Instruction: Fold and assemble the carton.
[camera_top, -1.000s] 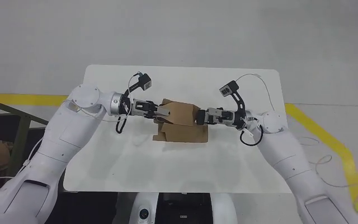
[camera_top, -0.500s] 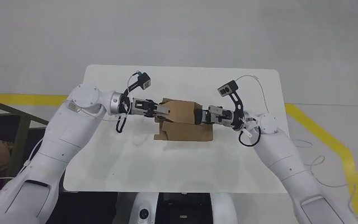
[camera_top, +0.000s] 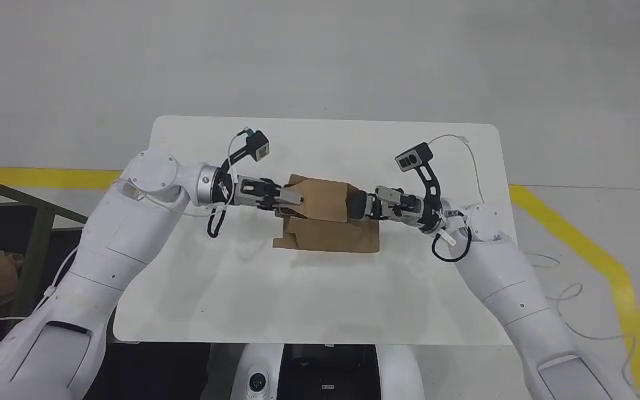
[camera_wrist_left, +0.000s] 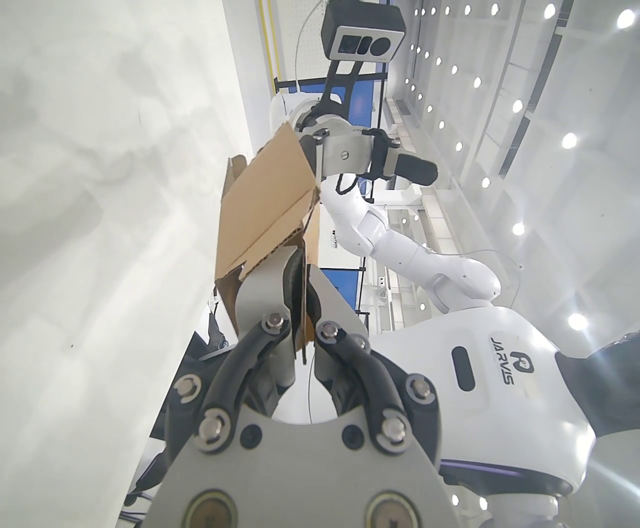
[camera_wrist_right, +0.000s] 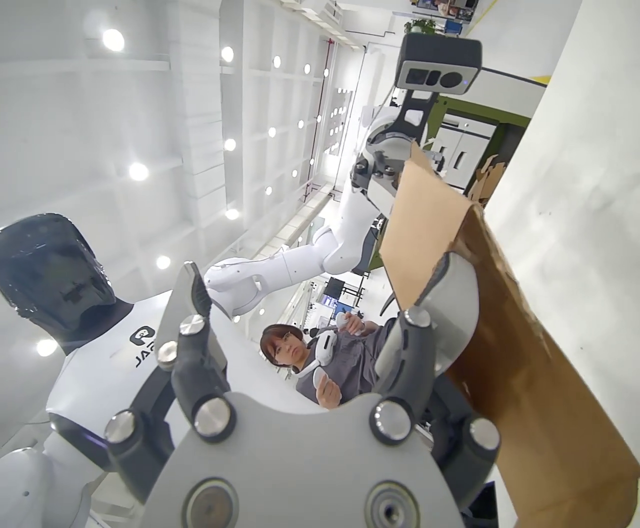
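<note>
Carton is held part-opened over the middle of the surface, between both arms. One flap is pinched by the left fingers as an anchor. The right fingers are spread wide, one pressed against the opposite panel, likely for squaring.
</note>
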